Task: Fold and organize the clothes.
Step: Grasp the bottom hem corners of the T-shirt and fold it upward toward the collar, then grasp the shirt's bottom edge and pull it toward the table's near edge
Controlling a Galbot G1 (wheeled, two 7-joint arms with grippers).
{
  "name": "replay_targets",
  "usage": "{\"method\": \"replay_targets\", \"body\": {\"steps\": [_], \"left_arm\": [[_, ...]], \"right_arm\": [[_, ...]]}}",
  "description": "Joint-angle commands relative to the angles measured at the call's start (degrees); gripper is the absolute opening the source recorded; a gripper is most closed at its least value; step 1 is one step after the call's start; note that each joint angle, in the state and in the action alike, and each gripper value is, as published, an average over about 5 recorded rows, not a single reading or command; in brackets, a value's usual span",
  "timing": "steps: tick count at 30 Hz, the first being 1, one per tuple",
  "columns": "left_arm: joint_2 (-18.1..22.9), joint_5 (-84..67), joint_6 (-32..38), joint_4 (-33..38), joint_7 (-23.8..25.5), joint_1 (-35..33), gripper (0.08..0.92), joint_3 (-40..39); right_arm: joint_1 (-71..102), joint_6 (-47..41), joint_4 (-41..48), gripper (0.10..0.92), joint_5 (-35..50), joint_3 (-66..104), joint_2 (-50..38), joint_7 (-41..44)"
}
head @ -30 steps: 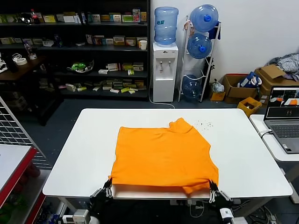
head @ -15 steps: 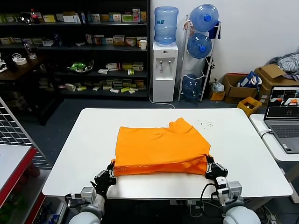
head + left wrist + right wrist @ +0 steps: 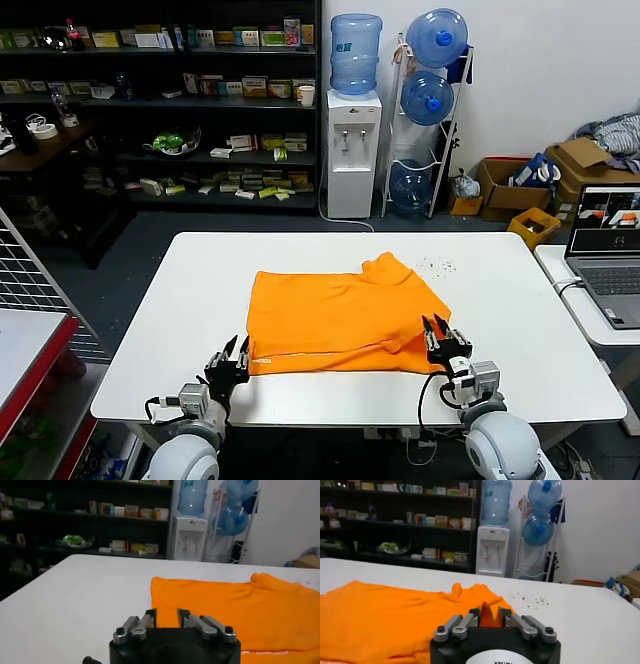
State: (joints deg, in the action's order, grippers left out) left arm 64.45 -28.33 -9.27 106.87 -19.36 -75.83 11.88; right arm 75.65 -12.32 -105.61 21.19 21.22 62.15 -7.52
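Observation:
The orange T-shirt (image 3: 340, 315) lies on the white table (image 3: 170, 310), its near part folded over away from me, one sleeve sticking out at the far right. My left gripper (image 3: 233, 352) is open at the shirt's near left corner, holding nothing; in the left wrist view (image 3: 166, 614) the shirt (image 3: 235, 610) lies just beyond the fingers. My right gripper (image 3: 437, 328) is open at the near right corner; in the right wrist view (image 3: 490, 611) a raised ridge of the shirt (image 3: 385, 610) stands between the spread fingers.
A laptop (image 3: 610, 260) stands on a side table at the right. A red-edged table (image 3: 30, 350) is at the left. A water dispenser (image 3: 354, 150), shelves and cardboard boxes stand beyond the table's far edge.
Both grippers carried the shirt's near edge up from the table's front edge and forward over the shirt, folding it shorter. Both have now opened; the folded edge is still raised at the right gripper.

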Motion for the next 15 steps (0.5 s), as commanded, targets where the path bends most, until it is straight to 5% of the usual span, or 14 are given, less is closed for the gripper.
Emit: {"method": "replay_targets", "body": {"steps": [1, 9, 15], "left_arm": [[0.3, 1.7, 0.1, 2.7, 1.1, -5.0, 0.476, 2.5], [2.6, 2.5, 1.1, 2.3, 3.2, -10.6, 0.71, 2.8], [3.4, 2.6, 2.1, -1.9, 4.9, -8.0, 0.817, 3.0]], "right_arm": [[3.4, 1.7, 0.6, 0.554, -1.0, 1.9, -0.5, 2.2], [9.5, 2.0, 1.0, 0.777, 0.9, 6.3, -0.9, 4.5], [9.1, -0.4, 2.6, 0.821, 3.4, 6.7, -0.5, 5.2]]}}
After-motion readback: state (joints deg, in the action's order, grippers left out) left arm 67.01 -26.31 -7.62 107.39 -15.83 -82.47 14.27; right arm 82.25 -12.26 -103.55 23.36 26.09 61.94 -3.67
